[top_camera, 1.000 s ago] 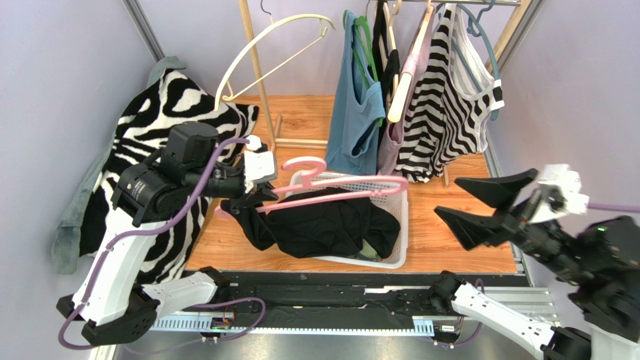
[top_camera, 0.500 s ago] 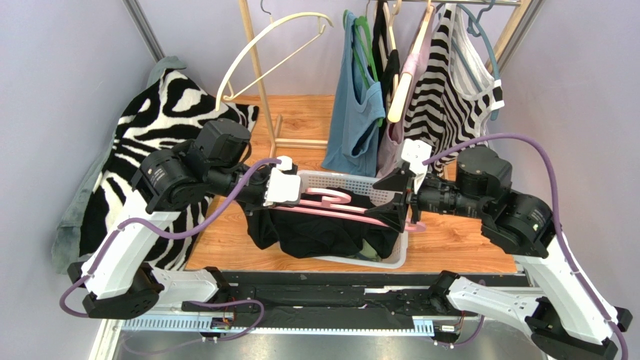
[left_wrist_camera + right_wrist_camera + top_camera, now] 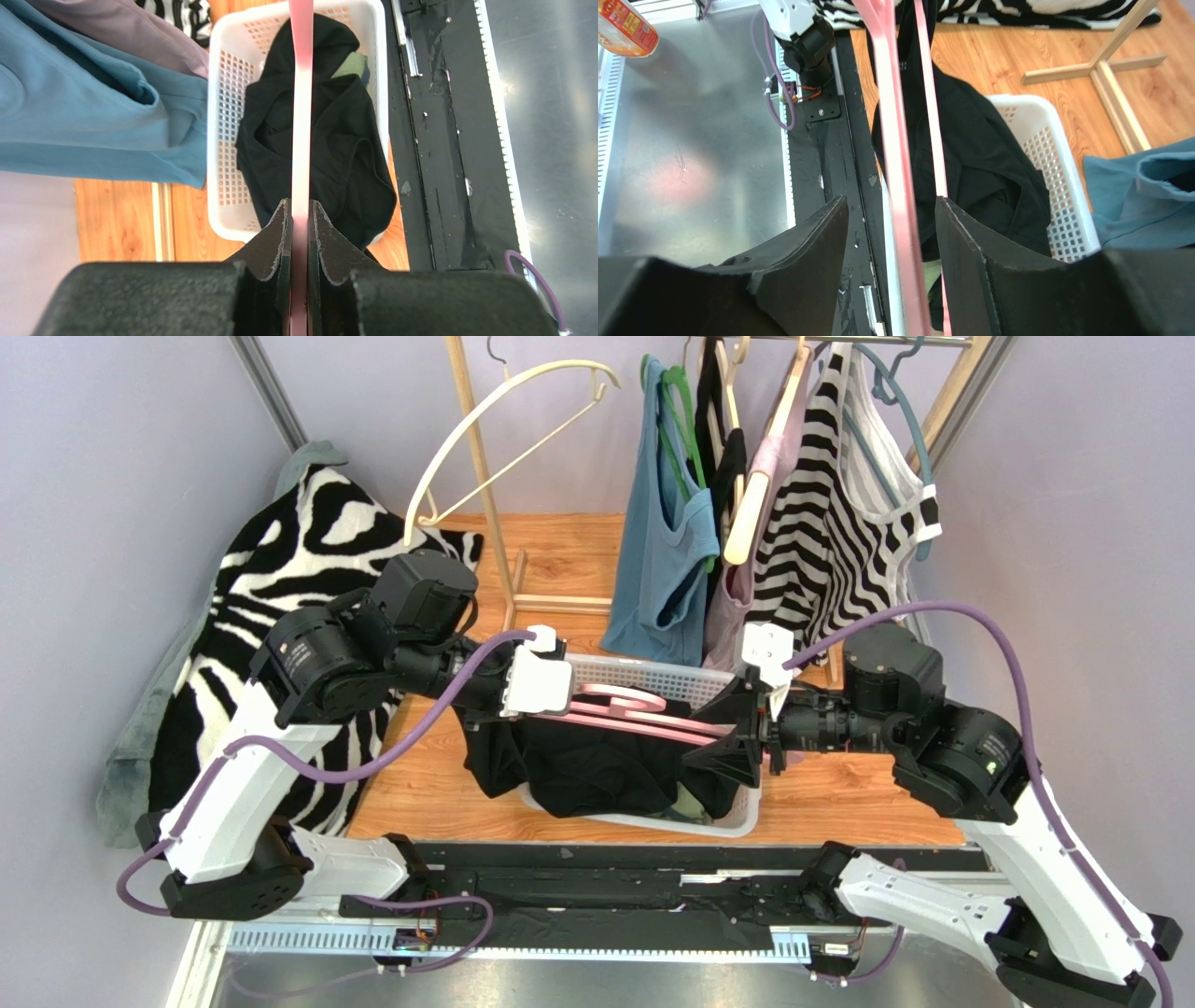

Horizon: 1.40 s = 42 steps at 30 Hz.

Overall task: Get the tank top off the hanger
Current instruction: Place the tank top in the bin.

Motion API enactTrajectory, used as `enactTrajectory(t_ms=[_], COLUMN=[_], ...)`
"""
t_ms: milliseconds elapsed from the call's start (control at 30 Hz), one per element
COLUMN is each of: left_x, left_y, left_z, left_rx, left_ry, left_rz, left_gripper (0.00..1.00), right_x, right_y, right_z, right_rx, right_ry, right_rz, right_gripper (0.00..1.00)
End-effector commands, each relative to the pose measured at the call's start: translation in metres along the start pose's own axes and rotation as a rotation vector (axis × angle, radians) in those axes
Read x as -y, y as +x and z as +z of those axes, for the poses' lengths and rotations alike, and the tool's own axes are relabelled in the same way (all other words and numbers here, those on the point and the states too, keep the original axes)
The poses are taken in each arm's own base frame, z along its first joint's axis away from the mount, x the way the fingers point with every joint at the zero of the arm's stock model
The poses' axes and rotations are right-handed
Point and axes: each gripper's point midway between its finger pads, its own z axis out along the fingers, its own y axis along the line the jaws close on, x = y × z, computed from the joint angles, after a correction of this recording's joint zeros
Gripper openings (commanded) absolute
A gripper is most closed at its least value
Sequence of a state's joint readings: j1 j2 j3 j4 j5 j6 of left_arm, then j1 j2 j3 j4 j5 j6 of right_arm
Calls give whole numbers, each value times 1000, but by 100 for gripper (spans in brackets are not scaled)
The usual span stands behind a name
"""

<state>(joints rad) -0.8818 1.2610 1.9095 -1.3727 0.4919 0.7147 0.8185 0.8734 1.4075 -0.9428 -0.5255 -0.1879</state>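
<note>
My left gripper (image 3: 544,695) is shut on the left end of a pink hanger (image 3: 638,717), held level over a white basket (image 3: 659,674). In the left wrist view the jaws (image 3: 300,213) pinch the pink bar (image 3: 302,105). A black tank top (image 3: 610,767) hangs from the hanger down into the basket; it also shows in the left wrist view (image 3: 337,147). My right gripper (image 3: 739,731) is open at the hanger's right end. In the right wrist view the pink bars (image 3: 899,175) run between its spread fingers (image 3: 891,210), with the black top (image 3: 980,161) beyond.
A wooden rack behind the basket holds a blue tank top (image 3: 659,546), a striped top (image 3: 828,546) and a cream hanger (image 3: 505,434). A zebra-print cloth (image 3: 281,574) lies at left. The basket rim (image 3: 1053,161) is well below the right fingers.
The right arm swung in from the far right and put its open fingers around the hanger's right end. The left gripper carried the hanger slightly right over the basket.
</note>
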Motion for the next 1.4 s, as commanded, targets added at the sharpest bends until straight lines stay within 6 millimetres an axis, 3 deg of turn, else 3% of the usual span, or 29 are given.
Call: enactTrajectory(t_ms=[0,67,100,167,200,233,300,367,433,567,667,767,900,1067,1200,1367], left_x=[19,20,20,20,18,17,12,3,-13,-53,-75,-78,-74,-57,-45,-56], left_y=[3,1,1,1,0,-1,-9,-19,-32,-56,-57,-53,-40,-2,7,13], left_z=[-11,-11,-11,-11,-10,-11,-14,-23,-31,-69,-89,-92,-74,-21,1,21], left_rx=[-28,-23,-22,-20,-15,-10,22,54,86,128,131,140,116,31,16,-13], left_ry=[63,66,65,60,53,46,15,-49,-133,-388,-551,-584,-543,-389,-293,-286], left_rz=[5,7,5,6,11,16,38,57,64,88,50,21,-32,-128,-183,-231], left_gripper=[0,0,0,0,1,7,62,93,94,95,95,95,96,96,96,97], right_x=[4,7,8,8,9,8,5,5,12,13,11,6,3,-1,-2,-5], right_y=[5,2,2,-3,-5,-7,-12,-18,-18,-15,-11,-7,-3,-10,-11,-16], right_z=[4,2,1,-4,-6,-8,-15,-23,-29,-47,-66,-81,-89,-98,-103,-110], right_rx=[-5,8,13,31,38,49,81,115,124,148,184,212,204,222,219,235], right_ry=[15,40,47,66,76,79,93,120,176,249,301,324,337,341,347,352], right_rz=[11,7,9,10,8,16,17,26,37,64,78,88,94,86,88,74], right_gripper=[48,40,25,7,0,0,0,0,0,0,0,0,0,0,0,0])
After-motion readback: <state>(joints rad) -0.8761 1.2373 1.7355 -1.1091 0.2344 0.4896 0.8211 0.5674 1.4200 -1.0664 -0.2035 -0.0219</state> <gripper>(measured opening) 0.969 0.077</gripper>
